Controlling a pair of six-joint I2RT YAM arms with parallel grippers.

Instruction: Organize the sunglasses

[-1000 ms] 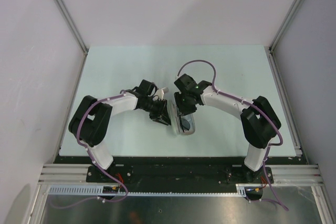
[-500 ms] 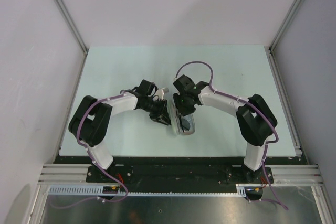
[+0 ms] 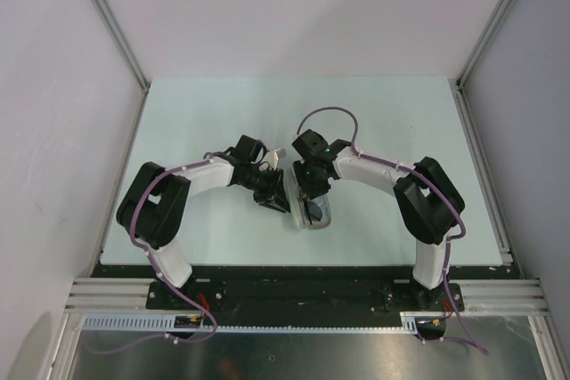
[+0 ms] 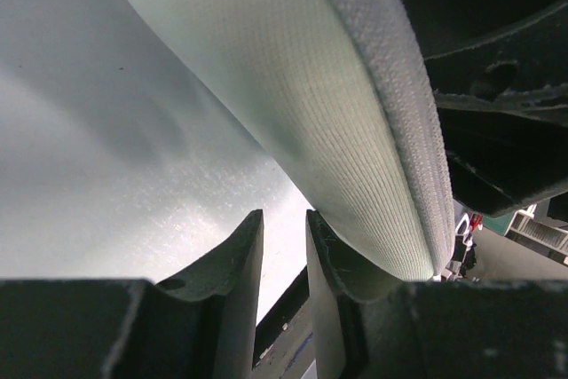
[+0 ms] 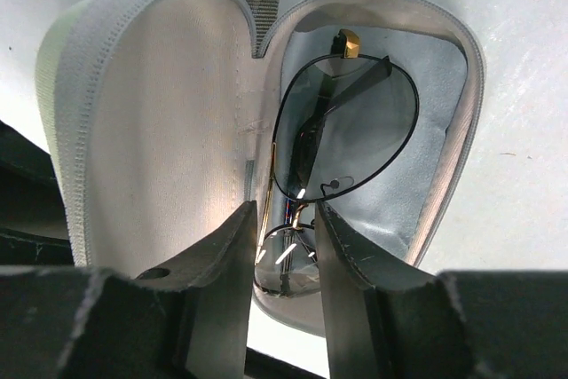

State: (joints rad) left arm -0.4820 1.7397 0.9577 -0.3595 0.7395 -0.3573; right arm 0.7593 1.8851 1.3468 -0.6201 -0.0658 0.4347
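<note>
Right wrist view: the sunglasses (image 5: 342, 130) lie on the blue cloth (image 5: 435, 86) inside the open case (image 5: 448, 193), near the middle of the bench's (image 3: 223, 104) near edge. The right gripper (image 5: 286, 246) straddles them; whether it grasps them I cannot tell. The left gripper (image 4: 284, 255), slightly parted and empty, touches the lid (image 4: 293, 86).

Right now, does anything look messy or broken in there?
Nothing looks broken or spilled. The sunglasses lie folded on the blue cloth inside the open case, with its lid swung open beside them.
</note>
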